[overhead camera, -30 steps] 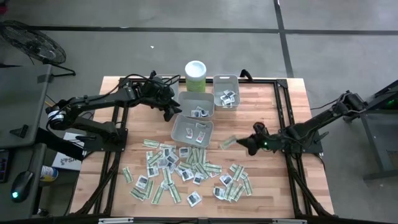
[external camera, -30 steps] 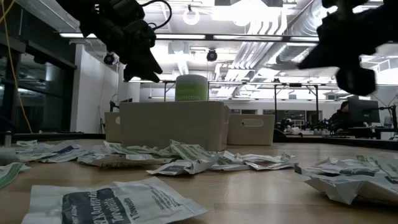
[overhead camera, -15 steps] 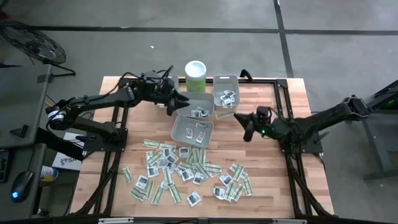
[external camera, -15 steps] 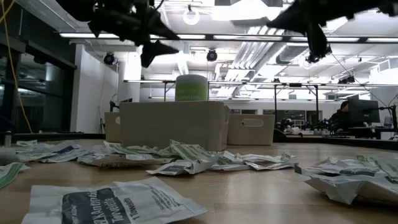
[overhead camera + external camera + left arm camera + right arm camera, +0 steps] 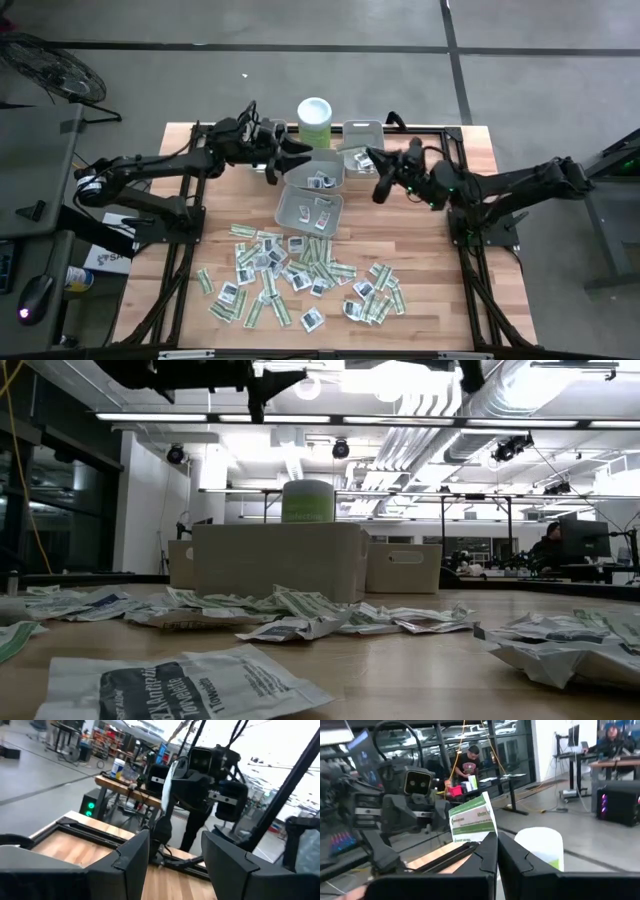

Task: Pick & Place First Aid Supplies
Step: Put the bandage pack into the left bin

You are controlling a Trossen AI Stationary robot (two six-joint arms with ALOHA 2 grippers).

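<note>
Dozens of first aid packets lie scattered on the near half of the wooden table. Four grey bins stand farther back: a near one, a middle one and a far right one, each with a few packets inside, and a far left one, partly hidden behind my left gripper. My right gripper hovers level by the far right bin, shut on a green-white packet. The same packet shows in the left wrist view. My left gripper is open and empty, held high over the left edge of the middle bin, facing the right gripper. My right gripper pinches the green-white packet by its lower edge between its two fingertips. The fingers come in level from the table's right. The packet stands up above the fingertips, lifted clear of the table and bins.
A tall pale green canister with a white lid stands behind the middle bin. Bare wood lies along the left and right sides of the table. People sit at desks in the room beyond.
My right gripper has risen from beside the packet pile and gone toward the far edge and a little left to the far right bin, rolling about its own line, with the packet still held. My left gripper has risen and tipped from pointing down to about level.
</note>
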